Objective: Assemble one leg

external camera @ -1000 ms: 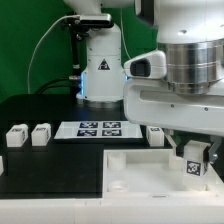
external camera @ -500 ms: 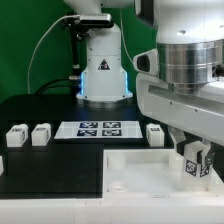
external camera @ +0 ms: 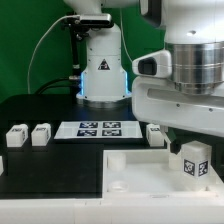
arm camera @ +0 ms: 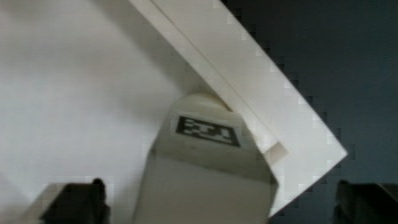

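One leg (external camera: 193, 160) is seen over the large white tray-like piece (external camera: 130, 172), near its corner at the exterior view's right, directly under the gripper (external camera: 193, 150). In the wrist view the leg (arm camera: 210, 160) is seen between the two dark fingertips (arm camera: 75, 200). The jaws are not clamped on it. Three other legs (external camera: 41, 133) are lying on the black desk (external camera: 50, 170) behind the tray, beside the marker board (external camera: 98, 128).

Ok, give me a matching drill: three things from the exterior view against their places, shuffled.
Things:
1. marker board
2. leftmost leg
3. rightmost leg

Places:
A. over the white tray
B. the exterior view's far left, on the black table
C. lying flat, with legs on either side

Pairs: 1-C, 2-B, 3-A.
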Motion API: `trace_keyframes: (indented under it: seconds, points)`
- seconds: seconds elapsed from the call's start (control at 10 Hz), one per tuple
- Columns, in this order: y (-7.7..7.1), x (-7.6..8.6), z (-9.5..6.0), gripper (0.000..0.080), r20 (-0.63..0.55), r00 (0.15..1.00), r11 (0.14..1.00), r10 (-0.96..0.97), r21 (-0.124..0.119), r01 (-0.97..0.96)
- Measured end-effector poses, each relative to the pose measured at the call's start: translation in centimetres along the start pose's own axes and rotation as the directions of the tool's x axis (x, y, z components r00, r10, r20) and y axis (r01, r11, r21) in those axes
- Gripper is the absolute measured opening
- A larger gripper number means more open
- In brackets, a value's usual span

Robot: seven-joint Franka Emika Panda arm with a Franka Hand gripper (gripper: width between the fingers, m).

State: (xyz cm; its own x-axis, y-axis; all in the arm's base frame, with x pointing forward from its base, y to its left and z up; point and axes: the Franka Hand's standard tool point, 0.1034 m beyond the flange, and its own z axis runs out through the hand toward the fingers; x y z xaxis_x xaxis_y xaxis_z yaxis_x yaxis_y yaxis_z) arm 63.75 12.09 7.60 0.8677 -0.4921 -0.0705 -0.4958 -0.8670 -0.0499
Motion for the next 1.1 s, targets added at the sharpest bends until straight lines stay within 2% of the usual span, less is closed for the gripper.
trace_keyframes:
  seconds: [0.1,0.3,0.6,0.9,1.0,1.1]
  points:
    - [-0.03,-0.05,0.04,0.0648,0.000,0.986,0.986,-0.167,-0.001,0.167]
    - [-0.24,-0.27,0.09,0.0649,0.002,0.928,0.928,-0.373,-0.001,0.373]
    - [-0.03,-0.27,0.17,0.0649,0.010,0.740,0.740,-0.672,-0.026,0.672]
    - [0.08,-0.10,0.28,0.0649,-0.001,0.606,0.605,-0.796,-0.038,0.795]
    - [0.08,-0.10,0.28,0.0649,-0.001,0.616,0.616,-0.788,-0.038,0.787]
    - [0.10,-0.09,0.30,0.0553,-0.001,0.616,0.616,-0.787,-0.038,0.787]
